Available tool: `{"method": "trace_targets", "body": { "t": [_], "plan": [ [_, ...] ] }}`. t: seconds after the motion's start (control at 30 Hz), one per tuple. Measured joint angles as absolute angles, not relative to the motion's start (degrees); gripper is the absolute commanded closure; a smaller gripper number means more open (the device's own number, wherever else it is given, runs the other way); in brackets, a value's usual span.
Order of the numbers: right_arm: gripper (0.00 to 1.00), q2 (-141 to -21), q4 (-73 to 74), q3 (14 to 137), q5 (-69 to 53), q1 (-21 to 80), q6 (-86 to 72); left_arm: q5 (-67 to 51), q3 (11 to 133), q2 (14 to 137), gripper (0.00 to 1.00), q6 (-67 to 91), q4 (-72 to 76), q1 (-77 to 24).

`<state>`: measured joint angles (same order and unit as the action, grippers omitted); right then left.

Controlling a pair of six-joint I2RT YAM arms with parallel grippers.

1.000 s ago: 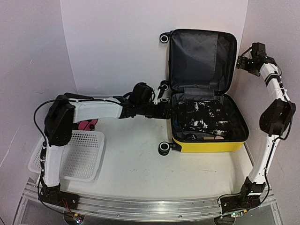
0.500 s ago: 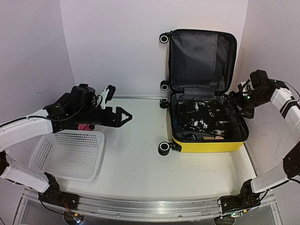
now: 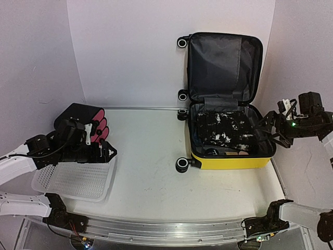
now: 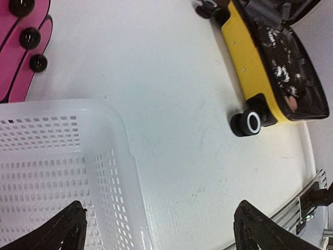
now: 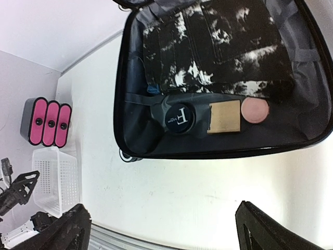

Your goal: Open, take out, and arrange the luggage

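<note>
1. The luggage lies open at the table's far-right corner, lid upright.
2. Right gripper, jaws wide and empty, hovers at its right edge, nearer.
3. Left gripper, wide and empty, hangs over the basket.

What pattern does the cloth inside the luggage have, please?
The cloth is black with white splotches; clearest in right wrist view.

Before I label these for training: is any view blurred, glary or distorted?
Top external: sharp and evenly lit, the luggage clear. Left wrist: tilted, the white basket slightly washed out. Right wrist: sharp, though the wide angle bends the luggage rim.
</note>
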<state>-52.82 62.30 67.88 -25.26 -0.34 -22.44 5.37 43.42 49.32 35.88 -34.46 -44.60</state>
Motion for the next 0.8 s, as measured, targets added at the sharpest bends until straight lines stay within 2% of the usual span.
{"method": "trace_targets", "body": {
  "t": [0.13,0.3,0.5,0.6,0.67,0.8],
  "plan": [
    [0.02,-54.7,62.1,67.2,-24.7,-0.3,-22.2,5.4,43.2,55.8,0.06,37.6,-34.7,-44.6],
    [0.02,-56.0,61.6,66.3,-23.3,-0.3,-21.2,4.5,41.4,62.1,0.17,41.3,-34.5,-44.6],
    [0.02,-61.5,60.9,63.3,-26.1,-0.3,-21.1,0.7,41.6,69.8,0.17,45.4,-34.2,-48.0],
    [0.02,-65.2,60.9,62.9,-28.1,-0.3,-21.5,-1.7,44.6,73.6,0.13,47.9,-34.5,-49.3],
    [0.02,-67.1,60.9,62.9,-29.2,-0.3,-22.0,-3.8,48.1,76.5,0.13,49.2,-34.6,-49.3],
    [0.02,-71.0,62.4,63.3,-30.7,-0.3,-23.1,-9.1,61.1,86.5,0.13,47.7,-37.2,-48.1]
  ]
}}
